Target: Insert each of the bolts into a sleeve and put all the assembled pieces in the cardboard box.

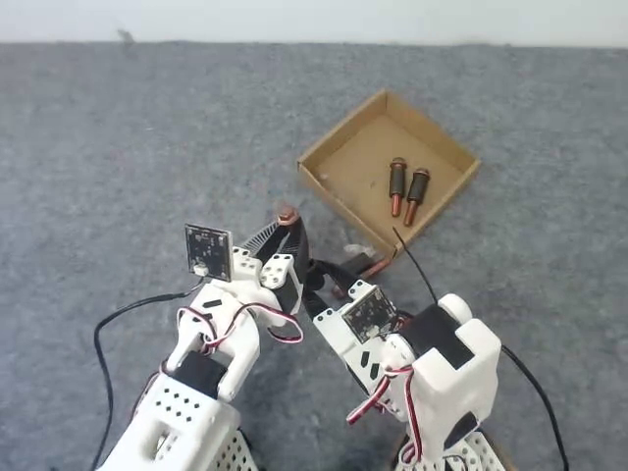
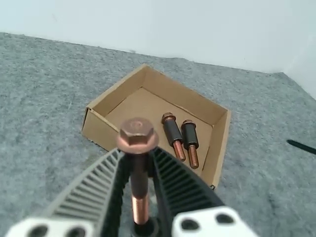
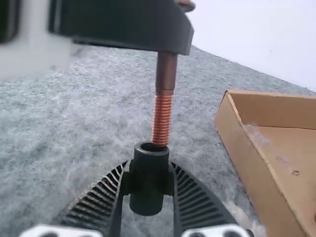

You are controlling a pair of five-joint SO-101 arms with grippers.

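Observation:
My left gripper [image 2: 138, 159] is shut on a copper bolt [image 2: 138, 140], head up and thread pointing down. In the high view that bolt [image 1: 287, 214] stands upright just in front of the cardboard box [image 1: 324, 162]. My right gripper [image 3: 148, 174] is shut on a black sleeve [image 3: 147, 183], held upright right under it. The bolt's threaded tip [image 3: 162, 118] sits at the sleeve's mouth, just entering. Two assembled pieces [image 1: 396, 186] [image 1: 418, 194] lie side by side inside the box [image 2: 101, 129].
Grey carpet covers the table around the box. A thin black cable [image 1: 414, 263] runs from the right arm toward the box's near corner. The box wall [image 3: 247, 148] stands close beside the right gripper. A white wall rises behind.

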